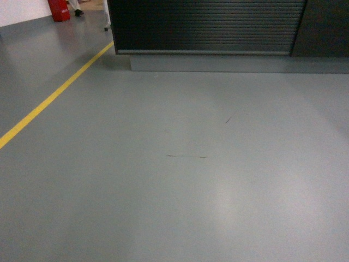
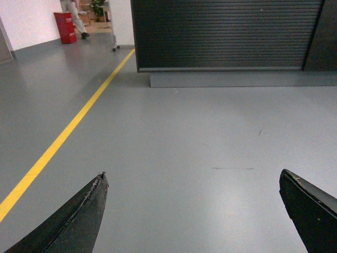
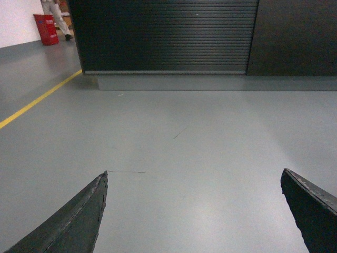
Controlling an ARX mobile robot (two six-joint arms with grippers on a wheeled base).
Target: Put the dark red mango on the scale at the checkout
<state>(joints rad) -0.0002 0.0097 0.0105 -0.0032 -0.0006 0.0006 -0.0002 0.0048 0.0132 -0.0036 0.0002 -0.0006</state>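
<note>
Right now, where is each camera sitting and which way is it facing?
Head: on the robot, slanting down at the grey floor toward the checkout; none of the robot shows.
Left wrist: low, facing forward; open left claw frames bare grey floor.
Right wrist: low, facing the counter; open right claw shows.
All share the checkout's ribbed front.

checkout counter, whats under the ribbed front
A plain grey plinth runs along the base of the checkout, resting on the grey floor. The counter top is out of frame; no scale or mango shows.
</note>
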